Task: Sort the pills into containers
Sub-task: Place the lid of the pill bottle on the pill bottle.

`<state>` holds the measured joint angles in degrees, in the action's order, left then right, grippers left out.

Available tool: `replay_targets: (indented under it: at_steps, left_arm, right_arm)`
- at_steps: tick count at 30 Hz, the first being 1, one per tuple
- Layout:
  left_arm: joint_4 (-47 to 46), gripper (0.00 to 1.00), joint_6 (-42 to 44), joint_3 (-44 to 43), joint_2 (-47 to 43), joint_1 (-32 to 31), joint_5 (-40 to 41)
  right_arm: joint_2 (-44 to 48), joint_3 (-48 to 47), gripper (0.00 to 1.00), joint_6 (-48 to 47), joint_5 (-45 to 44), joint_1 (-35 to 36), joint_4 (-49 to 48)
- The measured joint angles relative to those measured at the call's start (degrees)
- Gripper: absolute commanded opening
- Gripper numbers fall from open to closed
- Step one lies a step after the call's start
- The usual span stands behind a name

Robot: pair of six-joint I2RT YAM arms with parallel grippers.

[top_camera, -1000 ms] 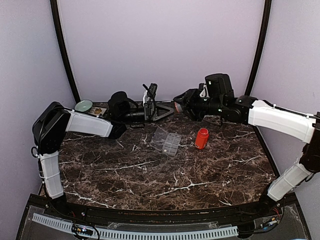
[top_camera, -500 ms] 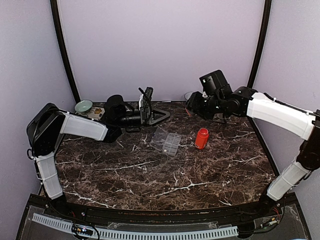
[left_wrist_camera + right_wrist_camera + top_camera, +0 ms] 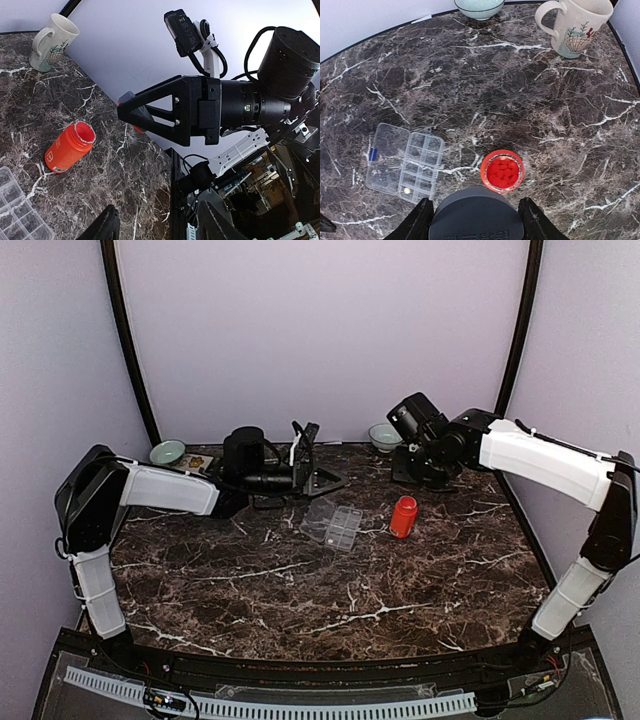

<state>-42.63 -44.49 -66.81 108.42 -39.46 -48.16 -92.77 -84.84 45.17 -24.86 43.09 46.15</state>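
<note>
Clear-plastic compartment box (image 3: 405,165) open mid desk (image 3: 570,125) by uncapped orange cylindrical bottle (image 3: 403,517). Your R fingers (image 3: 422,222) grip grey round cap (image 3: 476,220); L fingers (image 3: 107,227) wide, empty. Nxt: recap bottle.

Top external: mounted high behind the arm bases, aimed forward and down across the table (image 3: 300,590); farthest view. Left wrist: set low and rolled, aimed sideways across the table toward the right arm (image 3: 240,107); orange bottle (image 3: 69,148) at lower left. Right wrist: aimed steeply down from above, closer; organiser box (image 3: 406,162) at lower left, mug (image 3: 572,27) at upper right. Shared by all three: bottle and organiser box. Shared by both wrist views: mug.
</note>
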Motion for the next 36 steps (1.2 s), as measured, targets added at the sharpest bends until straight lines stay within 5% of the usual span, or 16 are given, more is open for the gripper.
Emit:
replay_targets:
  at_steps: [14,36]
  left_arm:
    - [20.09,0.62,14.4,-7.34,4.22,-3.28,5.92]
    - [24.09,0.62,18.86,-7.34,4.26,-4.48,10.6]
  right_arm:
    - [-3.91,-0.02,0.43,-5.14,0.7,-4.39,4.28]
    - [-10.84,-4.09,0.48,-9.57,5.75,-6.4,5.38]
